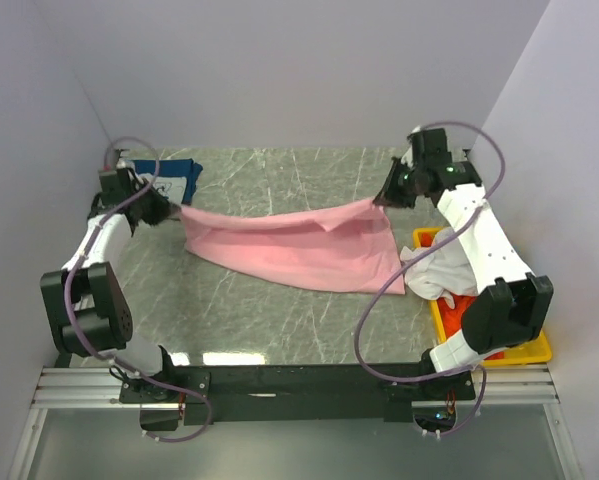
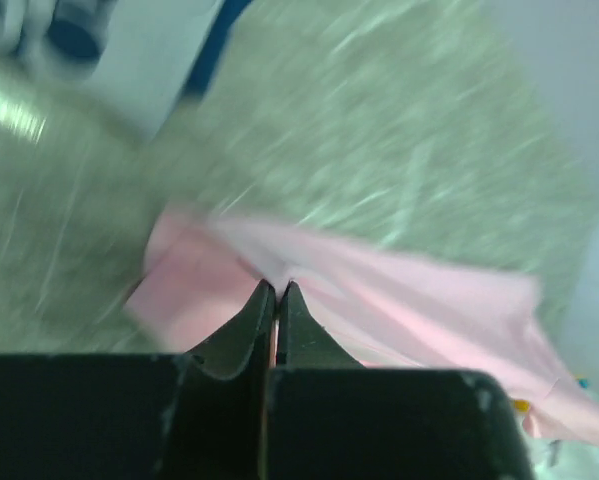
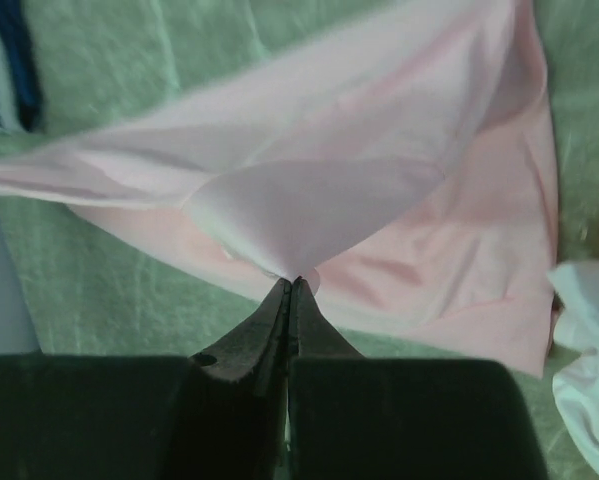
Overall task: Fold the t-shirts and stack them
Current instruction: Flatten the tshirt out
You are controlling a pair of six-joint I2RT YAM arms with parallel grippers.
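The light-pink t-shirt [image 1: 299,248] hangs stretched across the table between both arms, its lower part resting on the marble top. My left gripper [image 1: 171,208] is shut on its left corner; in the left wrist view [image 2: 277,285] the jaws pinch pink cloth [image 2: 399,300]. My right gripper [image 1: 384,198] is shut on the right corner; in the right wrist view [image 3: 292,282] the jaws pinch a pulled-up fold of the shirt [image 3: 379,150]. A navy t-shirt with white print [image 1: 177,180] lies folded at the back left. White [image 1: 437,268] and orange-red [image 1: 465,303] shirts lie in the tray.
A shallow yellow tray [image 1: 535,350] stands at the right edge by the right arm. Purple walls close in the back and sides. The table's front edge runs along the arm bases.
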